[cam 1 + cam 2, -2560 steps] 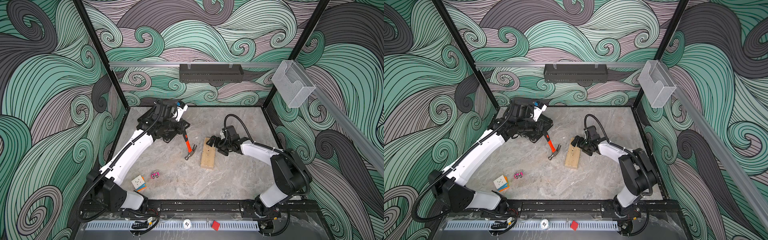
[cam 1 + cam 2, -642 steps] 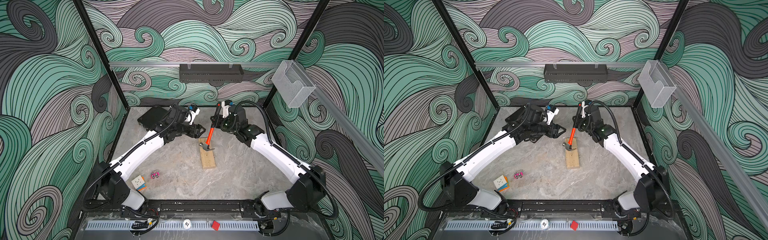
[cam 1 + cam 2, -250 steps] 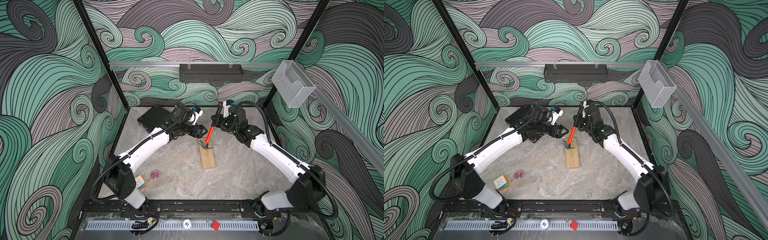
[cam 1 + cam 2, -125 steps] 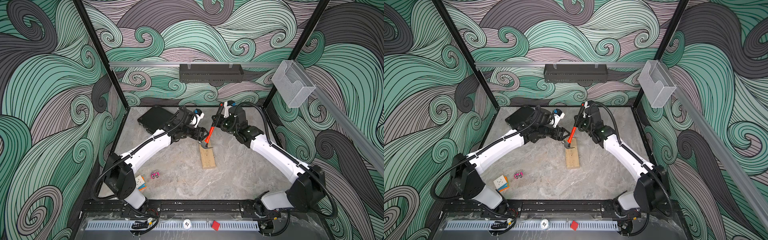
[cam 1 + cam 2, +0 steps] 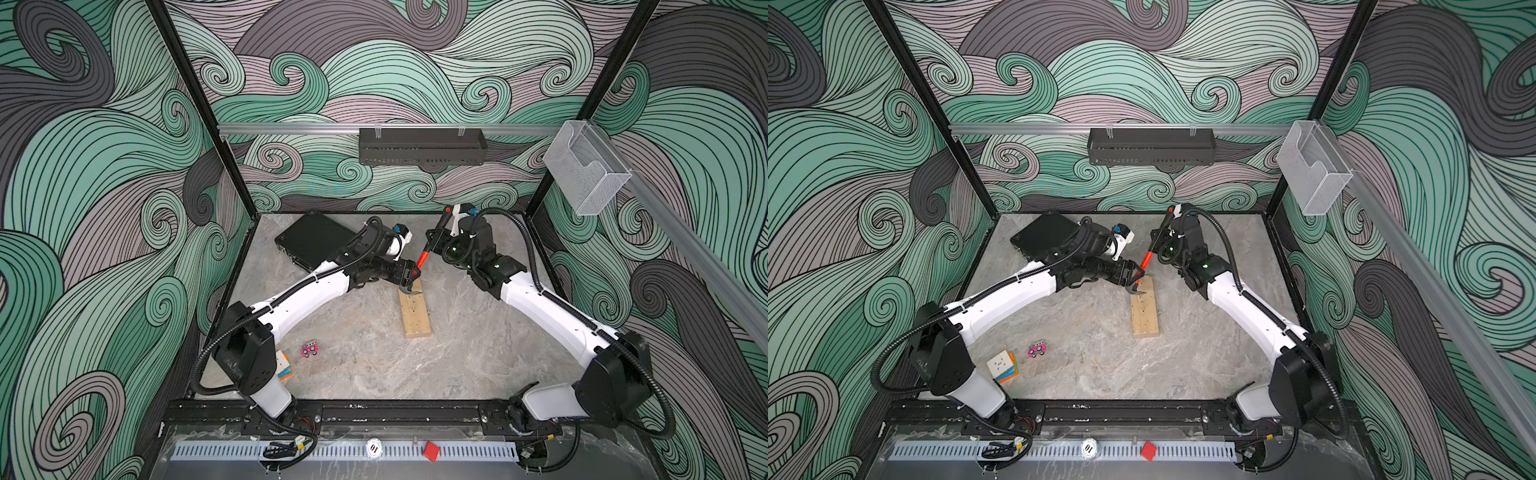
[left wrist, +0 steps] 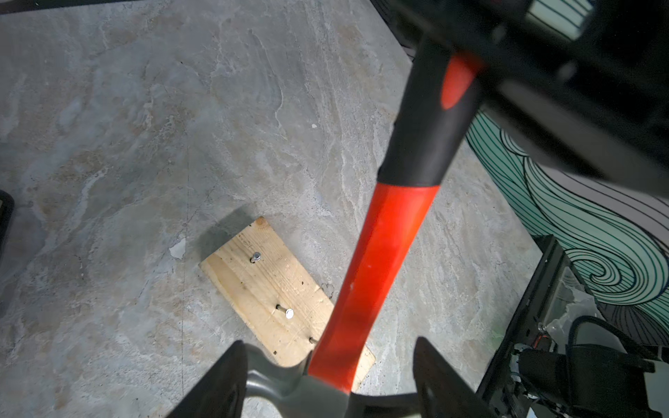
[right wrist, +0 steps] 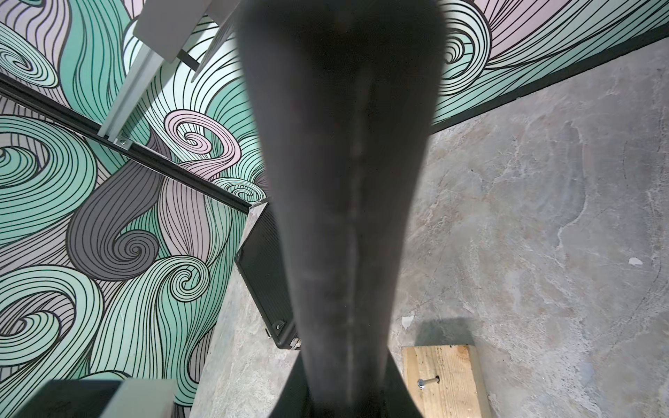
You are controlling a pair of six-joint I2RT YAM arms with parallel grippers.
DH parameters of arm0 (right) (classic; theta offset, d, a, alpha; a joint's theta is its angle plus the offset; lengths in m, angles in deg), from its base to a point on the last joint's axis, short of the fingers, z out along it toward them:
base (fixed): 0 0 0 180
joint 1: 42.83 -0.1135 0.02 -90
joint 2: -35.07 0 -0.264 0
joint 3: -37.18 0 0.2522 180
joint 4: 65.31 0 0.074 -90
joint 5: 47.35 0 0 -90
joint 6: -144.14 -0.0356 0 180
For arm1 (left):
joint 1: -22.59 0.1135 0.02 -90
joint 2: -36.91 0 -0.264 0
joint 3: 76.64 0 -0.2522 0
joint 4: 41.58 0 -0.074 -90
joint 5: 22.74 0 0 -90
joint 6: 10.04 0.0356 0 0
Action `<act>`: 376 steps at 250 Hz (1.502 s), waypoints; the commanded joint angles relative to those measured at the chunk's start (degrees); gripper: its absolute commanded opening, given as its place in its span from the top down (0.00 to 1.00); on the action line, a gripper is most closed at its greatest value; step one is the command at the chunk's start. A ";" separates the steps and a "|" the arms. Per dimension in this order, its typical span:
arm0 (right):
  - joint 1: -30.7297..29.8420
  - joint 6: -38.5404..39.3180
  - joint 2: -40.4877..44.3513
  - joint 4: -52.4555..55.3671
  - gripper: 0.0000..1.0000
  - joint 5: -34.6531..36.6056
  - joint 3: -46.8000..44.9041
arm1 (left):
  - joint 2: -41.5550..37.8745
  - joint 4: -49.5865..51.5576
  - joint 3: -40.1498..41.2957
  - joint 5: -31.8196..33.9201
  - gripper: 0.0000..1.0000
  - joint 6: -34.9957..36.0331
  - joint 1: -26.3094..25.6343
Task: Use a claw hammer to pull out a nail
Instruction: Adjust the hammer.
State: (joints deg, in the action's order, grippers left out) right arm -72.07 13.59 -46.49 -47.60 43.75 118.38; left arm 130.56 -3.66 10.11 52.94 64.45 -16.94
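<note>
**Hammer above the board, nothing holding the wood down**

The right end effector is clamped on the black handle of the hammer, whose head hangs above the far end of the board. The left end effector stands open astride the head, gripping nothing. Levering could lift the loose board, or the claw could slip off the nails. The table is smooth grey marble, with swirl-patterned walls close around
</note>
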 commanded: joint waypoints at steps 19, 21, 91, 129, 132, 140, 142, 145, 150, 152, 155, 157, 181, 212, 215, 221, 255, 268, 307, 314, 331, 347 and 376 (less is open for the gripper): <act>0.23 -1.83 2.02 -4.48 1.00 -1.68 2.34 | 3.66 0.58 -5.28 0.93 0.34 1.27 -0.37; 0.23 -1.81 2.06 -4.41 1.00 -1.62 2.34 | 3.81 0.61 -5.49 0.87 0.34 1.34 -0.35; 0.23 -3.43 1.45 -5.52 1.00 -2.76 2.63 | 6.54 0.27 -8.05 -1.91 0.55 1.97 -0.63; 0.26 -4.28 1.14 -5.98 1.00 -3.02 2.67 | 6.31 0.62 -7.86 -1.94 0.73 2.61 -0.73; 0.23 -4.39 1.11 -6.03 1.00 -2.96 2.69 | 6.29 0.60 -7.83 -1.94 0.74 2.59 -0.76; 0.23 -4.48 1.07 -6.13 1.00 -3.03 2.60 | 6.17 0.62 -7.62 -2.01 0.78 2.61 -0.82; 0.23 -4.50 1.10 -6.07 1.00 -2.99 2.61 | 6.12 0.62 -7.57 -1.95 0.79 2.59 -0.84; 0.23 -4.53 1.07 -6.10 1.00 -2.95 2.61 | 6.07 0.62 -7.56 -1.96 0.81 2.62 -0.89; 0.27 -4.64 1.12 -6.19 1.00 -2.97 2.57 | 5.95 0.56 -7.40 -1.86 0.83 2.67 -0.88; 0.31 -4.63 1.09 -6.24 1.00 -2.96 2.53 | 5.89 0.54 -7.37 -1.87 0.84 2.68 -1.01; 0.26 -4.62 1.13 -6.29 1.00 -3.10 2.60 | 5.82 0.54 -7.33 -1.85 0.85 2.69 -0.87; 0.30 -4.62 1.09 -6.29 1.00 -3.10 2.61 | 5.75 0.53 -7.26 -1.87 0.86 2.68 -0.89; 0.31 -4.79 1.00 -6.19 1.00 -3.21 2.61 | 5.12 0.44 -6.82 -1.67 0.98 3.03 -0.89; 0.32 -5.14 1.12 -6.18 1.00 -3.33 2.30 | 4.31 0.88 -6.39 -1.32 1.00 3.71 -0.95; 0.32 -5.15 1.10 -6.17 1.00 -3.36 2.25 | 4.20 0.96 -6.31 -1.33 1.00 3.79 -0.93; 0.34 -5.21 1.11 -6.20 1.00 -3.37 2.21 | 4.12 1.14 -6.38 -1.27 1.00 3.97 -1.06; 0.32 -5.37 1.25 -6.20 1.00 -3.30 1.75 | 3.11 1.50 -5.62 -1.31 1.00 5.04 -1.25; 0.32 -5.39 1.30 -6.12 1.00 -3.31 1.68 | 2.69 1.83 -5.42 -1.37 1.00 5.60 -1.46; 0.32 -5.32 1.15 -5.89 1.00 -3.51 1.42 | 2.29 3.08 -5.24 -1.06 1.00 7.16 -2.03; 0.32 -5.35 1.10 -5.73 1.00 -3.47 1.44 | 2.19 3.10 -5.07 -1.03 1.00 7.24 -2.02; 0.36 -5.24 1.04 -5.49 1.00 -3.47 1.39 | 1.91 3.00 -4.76 -0.71 1.00 7.25 -2.21; 0.35 -5.18 0.82 -5.35 0.98 -3.37 1.35 | 1.75 2.86 -4.61 -0.54 1.00 7.39 -2.35; 0.45 -5.20 0.40 -5.20 0.94 -3.29 1.39 | 1.82 3.38 -4.91 -0.36 1.00 7.91 -2.57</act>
State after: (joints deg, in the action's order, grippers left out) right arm -71.85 11.36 -46.70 -47.93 40.37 118.40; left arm 134.41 -2.02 5.11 51.47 71.49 -18.97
